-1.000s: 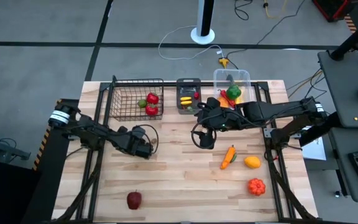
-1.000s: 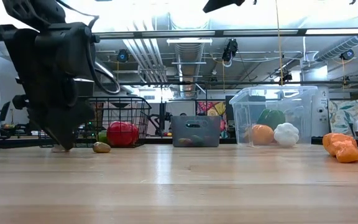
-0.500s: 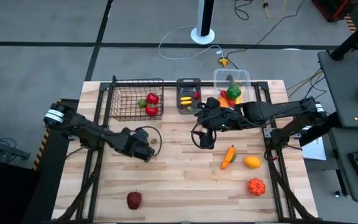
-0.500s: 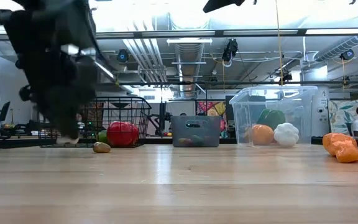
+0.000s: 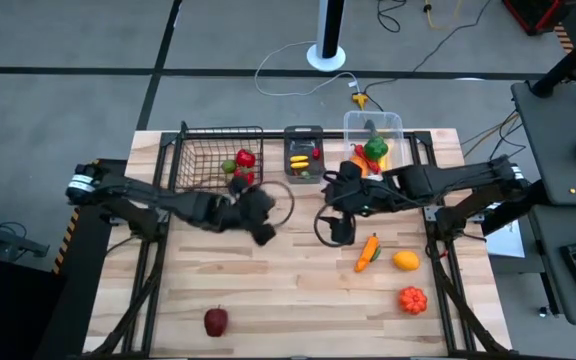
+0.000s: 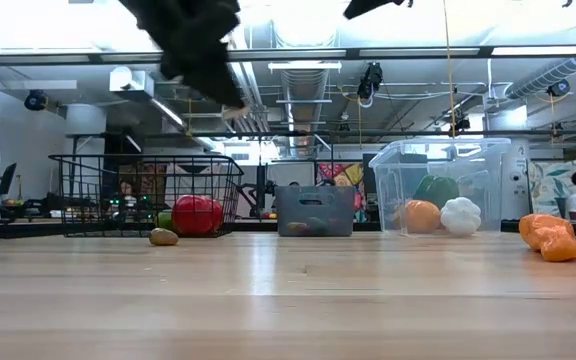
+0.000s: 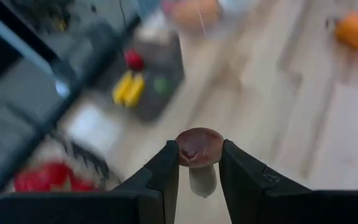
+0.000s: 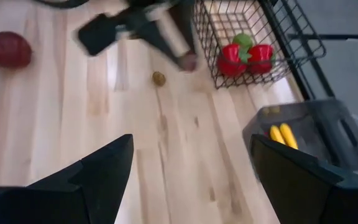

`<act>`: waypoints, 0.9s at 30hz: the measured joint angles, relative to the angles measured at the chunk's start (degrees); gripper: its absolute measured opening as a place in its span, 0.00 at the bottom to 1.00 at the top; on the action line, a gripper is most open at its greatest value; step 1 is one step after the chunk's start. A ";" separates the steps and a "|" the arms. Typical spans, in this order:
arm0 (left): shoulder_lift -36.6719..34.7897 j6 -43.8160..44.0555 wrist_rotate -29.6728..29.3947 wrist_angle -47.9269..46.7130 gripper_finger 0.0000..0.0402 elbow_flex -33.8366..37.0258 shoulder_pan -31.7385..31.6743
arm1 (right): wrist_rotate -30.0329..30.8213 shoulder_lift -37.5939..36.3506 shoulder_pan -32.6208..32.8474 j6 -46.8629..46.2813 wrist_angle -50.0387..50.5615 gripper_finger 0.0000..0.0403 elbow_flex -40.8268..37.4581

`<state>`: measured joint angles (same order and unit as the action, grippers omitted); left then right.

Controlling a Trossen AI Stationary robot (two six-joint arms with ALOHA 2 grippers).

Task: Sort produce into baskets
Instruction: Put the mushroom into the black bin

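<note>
Brown-capped and pale-stemmed, the small toy mushroom sits pinched between the two dark fingers of our left tool, lifted clear of the pale wooden tabletop. We judge the main risk to be the grip: the fingers catch only the rounded cap, so a quick swing could roll the piece out and drop it short of its container. A second risk is a wrong choice of target, since the black wire-mesh basket, the small dark grey plastic bin and the clear plastic tub stand close together along the far edge.

Our left arm reaches in from the left side, stretched out well above the table toward the middle, its tool just in front of the wire-mesh basket. Our right tool hangs with its fingers spread and empty, near the grey bin, with the orange toy carrot just beside it.
</note>
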<state>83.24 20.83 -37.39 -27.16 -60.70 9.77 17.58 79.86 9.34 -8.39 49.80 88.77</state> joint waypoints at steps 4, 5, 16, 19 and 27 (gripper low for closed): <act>0.65 -8.61 3.10 11.75 0.20 -0.21 -6.20 | 0.70 -2.08 2.06 -2.38 2.17 0.78 -0.09; 0.80 -9.45 5.04 14.06 0.20 -0.21 -7.92 | 1.15 -2.66 2.71 -2.63 2.32 0.78 -0.25; 7.26 -11.30 20.19 26.82 0.20 -0.45 -21.78 | 9.49 -7.85 8.42 -4.73 4.46 0.78 -1.36; 9.19 -12.02 21.15 28.75 0.20 -0.45 -24.16 | 9.49 -7.76 8.46 -4.71 4.48 0.78 -1.46; 14.60 -12.49 24.97 32.97 0.20 -1.04 -27.68 | 9.57 -6.97 8.40 -4.14 4.38 0.78 -1.53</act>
<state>97.84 8.34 -12.42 5.80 -61.73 -17.91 27.16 72.88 17.74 -12.53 54.18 87.24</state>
